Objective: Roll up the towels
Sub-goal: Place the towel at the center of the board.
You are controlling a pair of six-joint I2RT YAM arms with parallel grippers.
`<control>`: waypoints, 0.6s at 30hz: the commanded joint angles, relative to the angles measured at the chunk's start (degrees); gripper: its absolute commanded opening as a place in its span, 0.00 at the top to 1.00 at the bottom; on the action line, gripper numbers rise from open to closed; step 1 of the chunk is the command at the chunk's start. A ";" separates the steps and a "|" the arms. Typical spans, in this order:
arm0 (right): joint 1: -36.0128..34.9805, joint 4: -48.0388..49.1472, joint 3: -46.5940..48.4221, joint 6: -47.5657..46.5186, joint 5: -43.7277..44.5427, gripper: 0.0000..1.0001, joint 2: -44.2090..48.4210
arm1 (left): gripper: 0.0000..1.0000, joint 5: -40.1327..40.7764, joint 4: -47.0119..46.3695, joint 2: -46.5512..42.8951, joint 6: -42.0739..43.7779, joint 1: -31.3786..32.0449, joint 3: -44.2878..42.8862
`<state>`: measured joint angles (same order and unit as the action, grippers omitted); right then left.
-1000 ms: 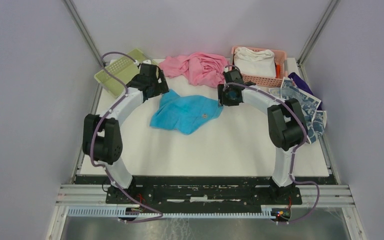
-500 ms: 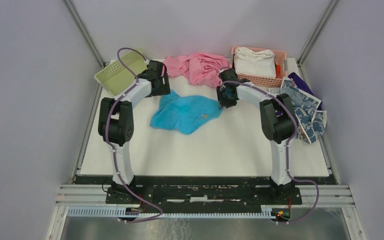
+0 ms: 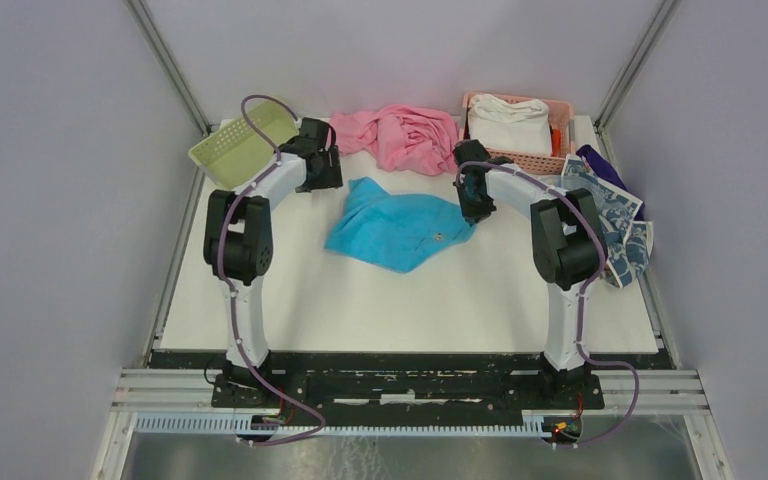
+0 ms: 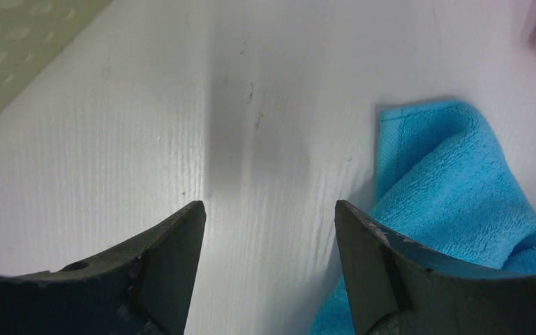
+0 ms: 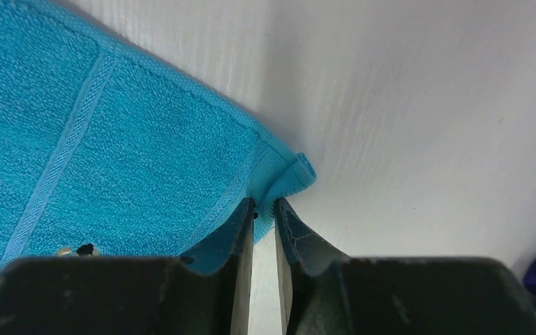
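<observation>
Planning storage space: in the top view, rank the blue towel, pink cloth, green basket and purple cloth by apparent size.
Blue towel and pink cloth: about alike, not ranked.
Green basket: smaller, partly behind the left arm.
Purple cloth: smallest, only partly showing.

Blue towel (image 3: 400,225): terry cloth, fuzzy looped pile, matt; flat woven band and stitched hem along edge. Table (image 3: 410,300) under blue towel: white board, matt, fine ribbed grain, few dark scuffs. Left gripper (image 4: 269,213), right gripper (image 5: 264,209): dark matt plastic, edges worn pale and rough. Pink cloth (image 3: 400,135) behind blue towel: thin soft fabric, crumpled. Green basket (image 3: 225,150) left of blue towel: perforated plastic, slight sheen. Pink basket (image 3: 535,160) right of blue towel: plastic lattice; white cloth (image 3: 508,120) inside, soft, matt. Printed towel (image 3: 605,205) farther right: matt cloth.
</observation>
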<state>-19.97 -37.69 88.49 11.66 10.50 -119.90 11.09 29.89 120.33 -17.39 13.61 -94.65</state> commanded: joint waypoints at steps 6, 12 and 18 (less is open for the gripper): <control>0.23 -1.88 -1.25 -3.11 1.45 0.75 2.04 | 0.34 -8.57 -1.63 7.12 0.64 0.17 -10.55; 0.23 -1.97 -1.29 -3.44 1.37 0.75 1.90 | 0.44 -11.59 -3.13 11.59 -0.87 0.74 -14.17; 0.22 -2.04 -1.19 -3.53 1.11 0.75 1.65 | 0.52 -14.85 -3.15 14.95 -1.24 1.46 -15.18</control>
<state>-19.62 -38.26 87.92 8.80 10.85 -119.50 -0.21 28.38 133.43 -17.50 14.31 -107.55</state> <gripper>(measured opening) 0.248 0.491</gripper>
